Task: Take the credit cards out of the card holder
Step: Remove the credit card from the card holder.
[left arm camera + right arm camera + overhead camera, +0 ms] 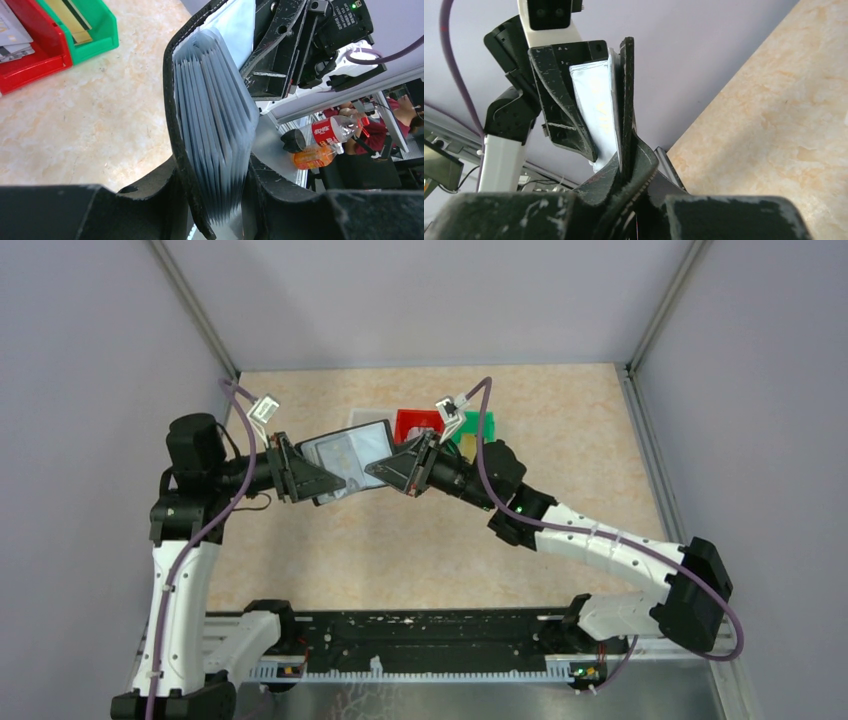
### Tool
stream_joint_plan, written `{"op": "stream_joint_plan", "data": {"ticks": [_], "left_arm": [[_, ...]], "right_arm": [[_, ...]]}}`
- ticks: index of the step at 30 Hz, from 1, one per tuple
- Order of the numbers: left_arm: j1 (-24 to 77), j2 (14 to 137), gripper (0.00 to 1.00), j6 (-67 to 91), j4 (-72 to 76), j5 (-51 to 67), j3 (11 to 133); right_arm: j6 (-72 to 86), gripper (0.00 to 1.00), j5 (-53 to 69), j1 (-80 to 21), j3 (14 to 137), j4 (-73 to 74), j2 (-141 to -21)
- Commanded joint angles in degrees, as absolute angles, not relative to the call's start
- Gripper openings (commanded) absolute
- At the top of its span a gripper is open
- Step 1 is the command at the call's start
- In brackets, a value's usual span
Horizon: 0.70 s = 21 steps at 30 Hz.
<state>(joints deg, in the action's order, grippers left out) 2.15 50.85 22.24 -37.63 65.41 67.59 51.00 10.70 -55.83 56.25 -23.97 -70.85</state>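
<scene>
The card holder (pixel 345 458) hangs open in the air above the table, a black cover (pixel 172 100) around a fan of clear grey sleeves (pixel 215 115). My left gripper (pixel 215 200) is shut on its lower end, cover and sleeves together. My right gripper (pixel 626 167) is pinched shut on the thin black edge (pixel 627 90) at the holder's opposite end. A gold credit card (pixel 72 20) lies in the green bin, and grey credit cards (pixel 12 37) lie in the red bin. I cannot make out any cards among the sleeves.
A white bin (pixel 365 417), a red bin (pixel 415 423) and a green bin (pixel 482 427) stand in a row at the back of the table, just behind the grippers. Grey walls close in the left, right and back sides.
</scene>
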Motion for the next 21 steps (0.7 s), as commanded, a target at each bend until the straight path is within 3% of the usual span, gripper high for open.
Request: {"op": "stream_joint_plan", "data": {"ticks": [1, 3, 16, 21], "left_arm": [[2.4, 49.7, 0.14, 19.6, -38.8, 64.3, 69.2], [2.4, 49.2, 0.15, 20.1, -37.8, 66.2, 68.5], [2.4, 45.5, 0.47, 29.3, -24.3, 74.1, 64.3], [2.4, 45.7, 0.50, 31.4, -22.2, 71.8, 62.7]], "right_arm": [[50.6, 0.09, 7.0, -56.7, 55.4, -30.8, -70.5], [51.2, 0.08, 7.1, -56.7, 54.6, -32.4, -70.5], [52.1, 0.03, 10.1, -56.8, 53.1, -34.3, -69.5], [52.3, 0.01, 11.3, -57.4, 52.9, -35.4, -69.6]]}}
